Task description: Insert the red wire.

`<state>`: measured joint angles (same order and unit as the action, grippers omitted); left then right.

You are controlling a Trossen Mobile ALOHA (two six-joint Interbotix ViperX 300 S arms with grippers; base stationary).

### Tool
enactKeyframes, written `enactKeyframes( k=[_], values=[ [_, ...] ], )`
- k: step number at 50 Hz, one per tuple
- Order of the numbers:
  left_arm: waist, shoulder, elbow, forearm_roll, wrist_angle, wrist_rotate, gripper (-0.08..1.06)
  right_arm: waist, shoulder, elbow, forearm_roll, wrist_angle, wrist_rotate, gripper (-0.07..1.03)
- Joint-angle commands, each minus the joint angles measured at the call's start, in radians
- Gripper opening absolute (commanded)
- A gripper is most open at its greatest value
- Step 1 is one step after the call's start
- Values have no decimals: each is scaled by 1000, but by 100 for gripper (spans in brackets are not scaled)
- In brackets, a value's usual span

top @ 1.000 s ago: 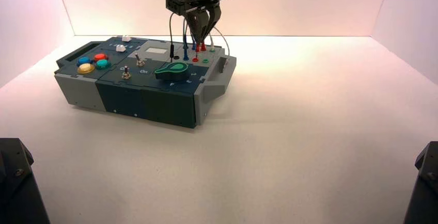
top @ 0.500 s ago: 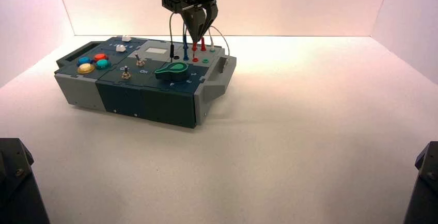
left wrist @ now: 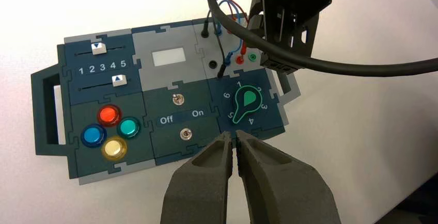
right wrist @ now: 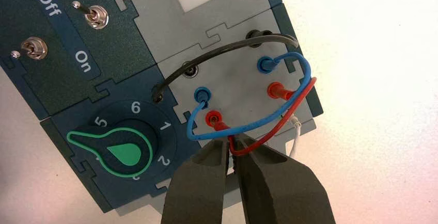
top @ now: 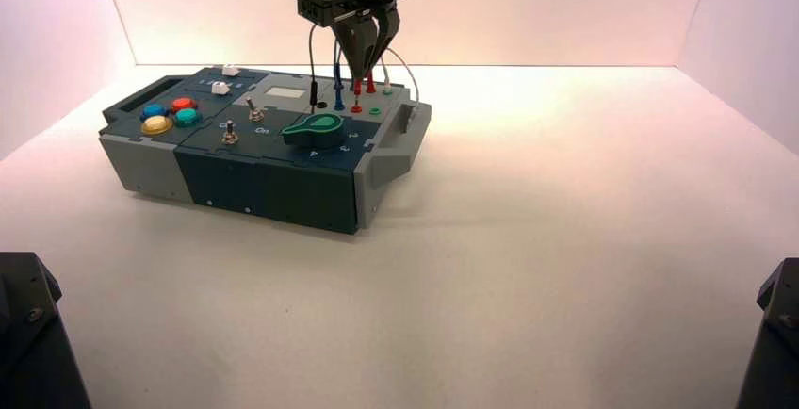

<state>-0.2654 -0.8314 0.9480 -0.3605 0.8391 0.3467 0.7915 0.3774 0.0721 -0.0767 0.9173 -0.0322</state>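
One box (top: 273, 169) is sitting left of centre in the high view, and look at its count! Four buttons (top: 156, 124) are glowing at left, two sliders (top: 220, 89) are lining up above two switches (top: 230, 134), one knob (top: 316, 132) is standing alone, and four wires (right wrist: 253, 126) are looping upper centre.

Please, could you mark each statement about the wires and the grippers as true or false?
1. The right gripper holds the red wire. True.
2. The held plug is fully inserted. False: its red body stands clear above the red socket.
3. The blue wire has one loose plug. False: both are in blue sockets.
4. The left gripper is shut. True.
5. The right gripper is over the knob. False: it is at the sockets.
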Motion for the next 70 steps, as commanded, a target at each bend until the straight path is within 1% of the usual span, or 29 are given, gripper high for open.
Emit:
enactKeyframes(
  k=[1, 26, 34, 70],
  values=[
    [0, 3, -26, 0, -5, 2, 5, 5, -15, -25, -3, -3, 3, -2],
    [0, 5, -26, 2, -5, 3, 5, 5, -3, -32, -3, -6, 3, -2],
    [0, 5, -26, 2, -6, 3, 5, 5, -6, -37, -14, -8, 3, -2],
    [0, 6, -25, 2, -6, 5, 5, 3, -6, -44, -34, -3, 5, -2]
  ],
)
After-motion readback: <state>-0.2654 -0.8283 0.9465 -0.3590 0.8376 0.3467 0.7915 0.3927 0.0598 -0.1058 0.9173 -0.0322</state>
